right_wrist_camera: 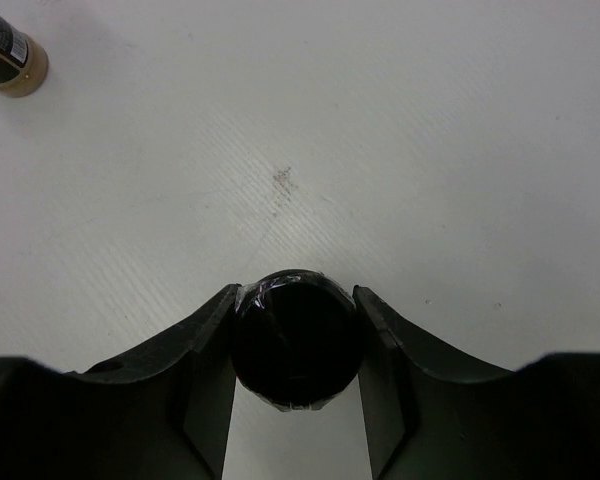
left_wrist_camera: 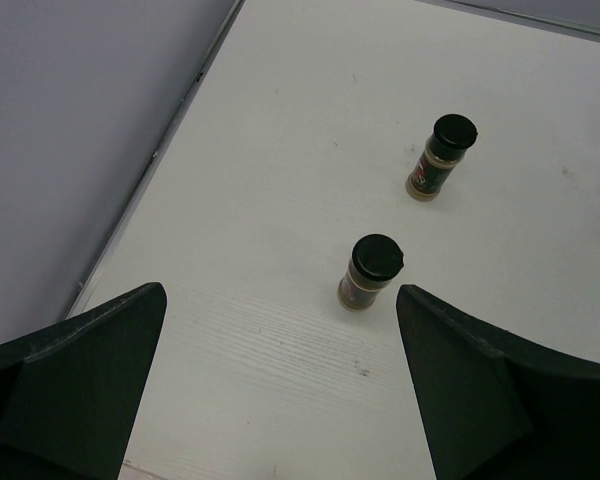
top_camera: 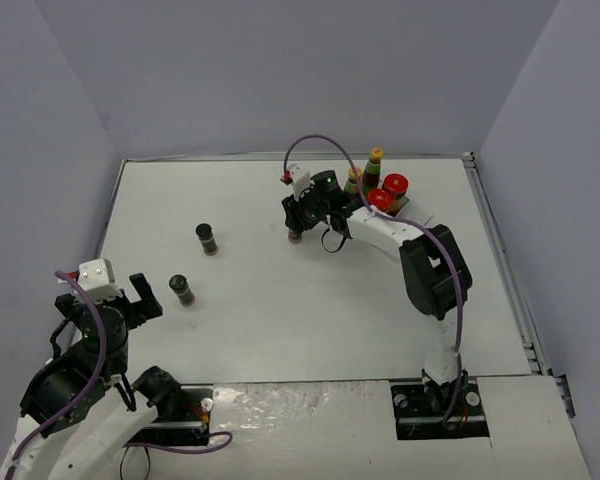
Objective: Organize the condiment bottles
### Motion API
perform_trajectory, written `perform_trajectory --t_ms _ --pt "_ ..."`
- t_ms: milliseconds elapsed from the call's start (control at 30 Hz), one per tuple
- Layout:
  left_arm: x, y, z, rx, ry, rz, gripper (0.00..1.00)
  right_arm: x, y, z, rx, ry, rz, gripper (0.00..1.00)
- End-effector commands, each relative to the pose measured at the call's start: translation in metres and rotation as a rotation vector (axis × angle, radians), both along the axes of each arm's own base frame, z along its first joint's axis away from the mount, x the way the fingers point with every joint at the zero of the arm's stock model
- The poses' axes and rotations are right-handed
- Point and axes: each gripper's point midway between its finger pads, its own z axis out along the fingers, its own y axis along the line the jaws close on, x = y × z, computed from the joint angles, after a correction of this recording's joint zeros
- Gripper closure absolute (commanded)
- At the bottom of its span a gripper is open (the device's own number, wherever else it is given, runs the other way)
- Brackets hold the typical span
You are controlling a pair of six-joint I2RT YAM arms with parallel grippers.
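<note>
My right gripper (top_camera: 298, 222) is shut on the black cap of a tiny dark shaker (top_camera: 295, 236), upright at the table's middle back; the right wrist view shows the jaws (right_wrist_camera: 297, 297) pressed on both sides of the cap (right_wrist_camera: 297, 340). Two more shakers stand to the left, one farther (top_camera: 208, 238) (left_wrist_camera: 440, 158) and one nearer (top_camera: 183, 290) (left_wrist_camera: 370, 272). Two tall green-necked bottles (top_camera: 374, 166) (top_camera: 353, 181) and two red-lidded jars (top_camera: 395, 185) (top_camera: 380, 200) stand grouped at the back right. My left gripper (top_camera: 120, 295) (left_wrist_camera: 280, 290) is open and empty, just short of the nearer shaker.
Grey walls close the table at the back and sides. A raised rail (top_camera: 500, 250) runs along the right edge. The right arm's body and purple cable (top_camera: 435, 265) stretch over the table's right half.
</note>
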Motion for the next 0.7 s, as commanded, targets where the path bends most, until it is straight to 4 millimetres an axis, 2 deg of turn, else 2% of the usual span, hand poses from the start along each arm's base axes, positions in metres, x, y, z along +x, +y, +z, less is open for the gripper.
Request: perform_trajectory --t_ms 0,67,167,233,300,333,400,467,567,600,667 --pt "0.008 -0.004 0.011 -0.009 -0.027 0.002 0.03 -0.008 -0.012 0.110 0.111 -0.207 -0.035 0.99" --pt "0.007 -0.004 0.011 -0.011 -0.028 0.000 0.03 -0.018 -0.027 0.123 0.107 -0.220 -0.072 1.00" --pt "0.007 -0.003 0.011 -0.013 -0.032 0.002 0.03 -0.036 -0.065 0.144 0.110 -0.231 -0.179 1.00" --pt "0.006 -0.003 0.012 -0.014 -0.036 0.001 0.03 -0.042 -0.107 0.156 0.124 -0.223 -0.306 1.00" --pt "0.006 -0.003 0.013 -0.017 -0.040 -0.002 0.03 -0.048 -0.138 0.169 0.147 -0.223 -0.407 1.00" --pt "0.006 -0.003 0.013 -0.018 -0.040 -0.002 0.03 -0.046 -0.151 0.165 0.141 -0.215 -0.440 1.00" --pt "0.007 -0.004 0.013 -0.016 -0.040 -0.006 0.03 -0.049 -0.200 0.170 0.159 -0.224 -0.591 1.00" --pt "0.007 -0.005 0.012 -0.016 -0.039 -0.009 0.03 -0.051 -0.229 0.177 0.169 -0.245 -0.688 1.00" --pt "0.008 -0.005 0.012 -0.013 -0.035 -0.011 0.03 -0.045 -0.271 0.170 0.168 -0.237 -0.826 1.00" --pt "0.008 -0.005 0.012 -0.013 -0.035 -0.011 0.03 -0.044 -0.271 0.167 0.164 -0.232 -0.829 1.00" --pt "0.008 -0.006 0.011 -0.010 -0.029 -0.014 0.03 -0.034 -0.289 0.159 0.154 -0.225 -0.882 1.00"
